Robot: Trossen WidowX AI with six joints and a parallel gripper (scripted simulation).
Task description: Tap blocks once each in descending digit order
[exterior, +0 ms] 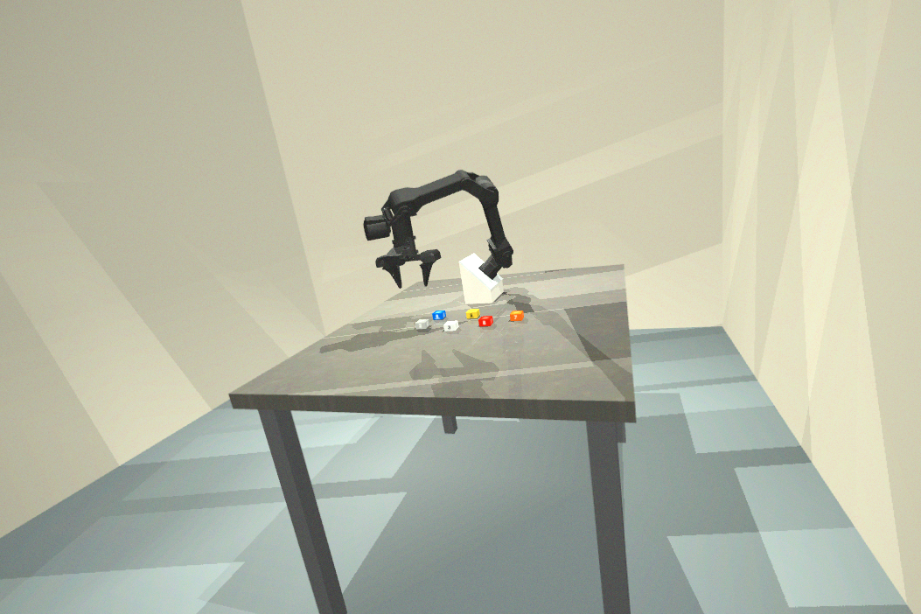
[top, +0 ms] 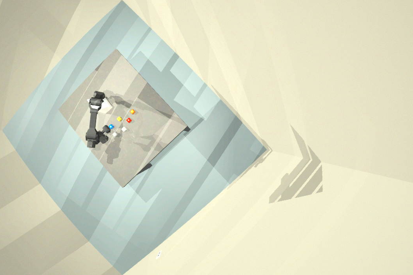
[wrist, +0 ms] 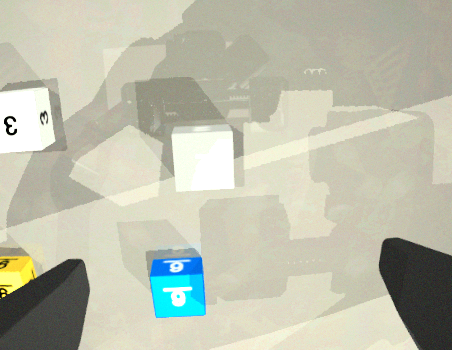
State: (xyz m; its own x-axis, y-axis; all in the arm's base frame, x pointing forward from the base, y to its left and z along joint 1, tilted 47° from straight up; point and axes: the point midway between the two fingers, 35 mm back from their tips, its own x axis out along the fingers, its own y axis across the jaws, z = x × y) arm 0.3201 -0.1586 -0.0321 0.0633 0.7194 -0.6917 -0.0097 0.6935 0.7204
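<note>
Six small blocks lie on the grey table (exterior: 547,376) (top: 142,161). The blue block (top: 111,126) (exterior: 439,315) (wrist: 177,286) bears a white underlined digit. In the wrist view it lies between my fingers, nearer the left one. A white block (top: 115,133) (exterior: 422,324) (wrist: 204,157) shows no digit from here. A white block marked 3 (top: 124,129) (exterior: 451,325) (wrist: 20,121) lies at the left of the wrist view. The yellow block (top: 119,118) (exterior: 472,313) (wrist: 9,271), the red block (top: 129,120) (exterior: 484,321) and the orange block (top: 132,111) (exterior: 517,315) lie further along. My gripper (top: 106,133) (exterior: 411,281) (wrist: 238,266) is open and empty, well above the blue and white blocks.
The arm's white wedge base (top: 105,107) (exterior: 479,282) stands behind the blocks. The table edge runs well to the left of the white blocks. Shifting shadows cross the table top.
</note>
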